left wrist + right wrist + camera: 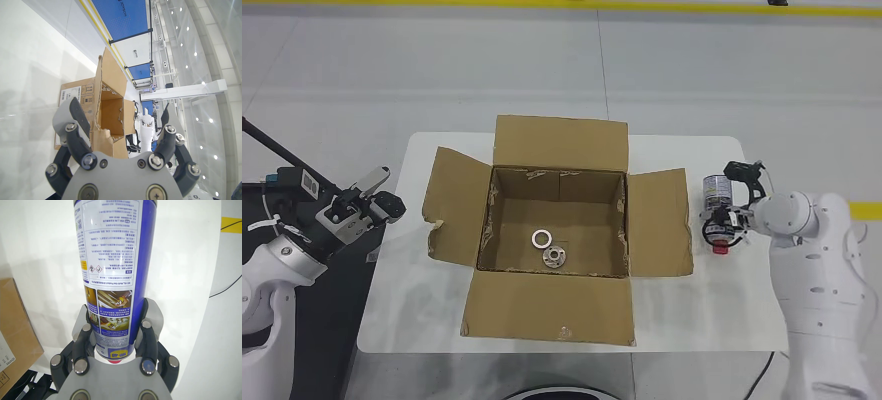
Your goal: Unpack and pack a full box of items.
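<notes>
Spray can point(113, 266): smooth metal cylinder with a glossy blue-and-white printed skin and a red cap; it is outside the box, just beside the right flap, over the table point(442, 300)
Right gripper point(116, 311): jaws clamped on the can near its cap end, black pads on opposite sides of the round wall; this grip likely leaves the long body free to lead; I cannot tell whether the far end touches the table
Box point(562, 143): brown corrugated cardboard at the table's middle, all four flaps folded outward, probably so both arms can reach straight down; the rim edges are torn and ragged
Ring point(541, 238): thin, flat, pale washer lying on the box floor
Round fitting point(554, 258): small grey disc with a hole, just beside the ring and also inside; low and flat, probably awkward to pinch
Left gripper point(121, 106): jaws wide apart and holding nothing, off the table's left edge, facing the box's side, seemingly parked out of the way
Stage: judged as unpacking, with the can out and two small parts remaining
</notes>
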You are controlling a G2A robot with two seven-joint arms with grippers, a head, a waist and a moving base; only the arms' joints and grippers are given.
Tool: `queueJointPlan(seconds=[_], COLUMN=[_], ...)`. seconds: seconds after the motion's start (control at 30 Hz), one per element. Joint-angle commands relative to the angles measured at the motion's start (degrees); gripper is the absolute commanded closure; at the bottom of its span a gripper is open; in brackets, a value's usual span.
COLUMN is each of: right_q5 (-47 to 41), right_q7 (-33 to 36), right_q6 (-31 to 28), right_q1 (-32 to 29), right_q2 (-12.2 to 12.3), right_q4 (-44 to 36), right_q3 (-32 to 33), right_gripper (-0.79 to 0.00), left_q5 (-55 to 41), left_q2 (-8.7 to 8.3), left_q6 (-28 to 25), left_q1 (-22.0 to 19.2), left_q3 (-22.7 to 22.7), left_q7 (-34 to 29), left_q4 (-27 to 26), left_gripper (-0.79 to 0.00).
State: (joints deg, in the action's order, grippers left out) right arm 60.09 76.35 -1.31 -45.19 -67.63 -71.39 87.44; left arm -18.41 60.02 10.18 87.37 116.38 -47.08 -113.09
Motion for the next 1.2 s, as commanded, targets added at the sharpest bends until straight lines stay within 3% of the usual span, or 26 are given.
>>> queueJointPlan(seconds=[0.0, 0.07, 0.2, 0.3, 0.5, 0.77, 0.83, 1.17], right_q5=[-0.15, -0.22, 0.00, 0.18, -0.18, -0.90, -1.06, -1.64], right_q7=[-0.26, -0.36, -0.43, -0.60, -1.23, -2.04, -2.35, -2.77], right_q6=[0.03, 0.19, 0.25, 0.33, 0.72, 0.83, 0.91, 1.81], right_q1=[-0.23, -0.44, -0.81, -1.01, -1.30, -1.97, -2.17, -3.44], right_q2=[0.10, 0.17, 0.44, 0.56, 0.75, 1.09, 1.21, 1.66], right_q4=[0.34, 0.45, 1.06, 1.35, 1.49, 1.74, 1.81, 0.29], right_q3=[-0.19, -0.38, -0.63, -1.07, -1.63, -1.95, -1.96, -2.06], right_gripper=[-0.068, -0.135, -0.157, -0.240, -0.268, -0.489, -0.674, -0.785], left_q5=[0.00, 0.00, 0.00, 0.00, 0.00, 0.00, 0.00, 0.00], left_q2=[0.00, 0.00, 0.00, 0.00, 0.00, 0.00, 0.00, 0.00], left_q6=[0.00, 0.00, 0.00, 0.00, 0.00, 0.00, 0.00, 0.00], left_q1=[0.00, 0.00, 0.00, 0.00, 0.00, 0.00, 0.00, 0.00], left_q3=[0.00, 0.00, 0.00, 0.00, 0.00, 0.00, 0.00, 0.00], left_q7=[0.00, 0.00, 0.00, 0.00, 0.00, 0.00, 0.00, 0.00], left_q4=[0.00, 0.00, 0.00, 0.00, 0.00, 0.00, 0.00, 0.00], left_gripper=[-0.785, -0.785, -0.785, -0.785, -0.785, -0.785, -0.785, -0.785])
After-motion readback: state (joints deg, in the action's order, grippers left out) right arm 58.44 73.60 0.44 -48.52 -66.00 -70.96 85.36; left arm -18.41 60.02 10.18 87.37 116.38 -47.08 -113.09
